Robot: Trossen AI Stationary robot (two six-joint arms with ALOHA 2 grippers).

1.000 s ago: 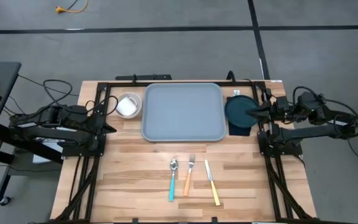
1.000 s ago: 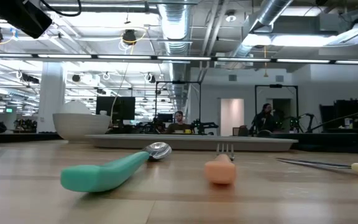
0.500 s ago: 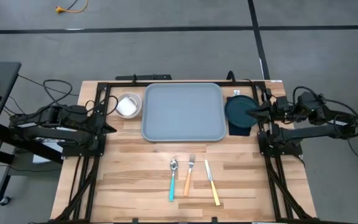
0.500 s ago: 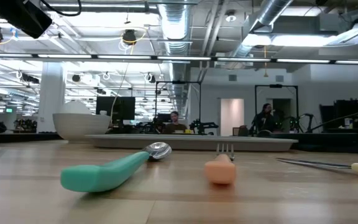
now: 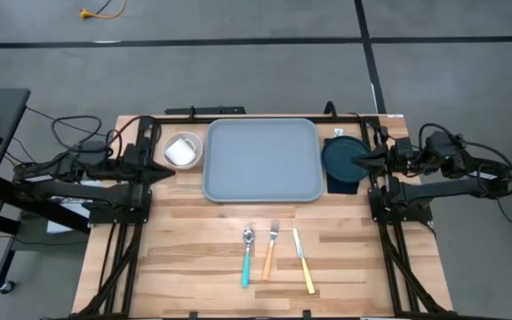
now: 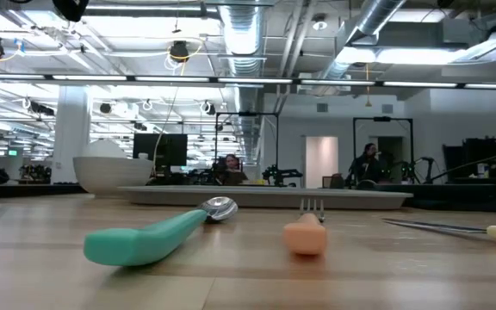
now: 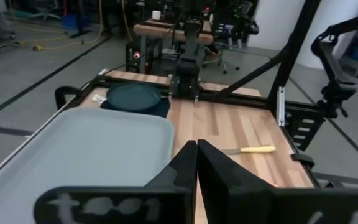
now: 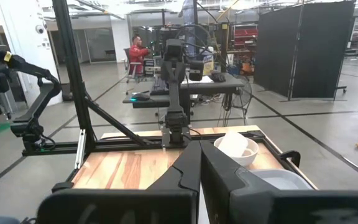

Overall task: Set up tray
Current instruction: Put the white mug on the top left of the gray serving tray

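The grey-blue tray lies flat at the table's far middle; it also shows in the low view as the tray and in the left wrist view as the tray. A white bowl stands left of it. A dark teal plate rests on a navy napkin right of it. My left gripper, shut, hovers near the bowl. My right gripper, shut, hangs level by the plate's right edge.
A teal-handled spoon, an orange-handled fork and a yellow-handled knife lie side by side on the bare wood near the near edge. Black frame rails run along the table's left, right and far sides. People sit in the room behind.
My left arm has risen and swung a little toward the far edge and the bowl; its dark body has left the top corner of the low view. The tray, bowl, plate and cutlery have stayed put.
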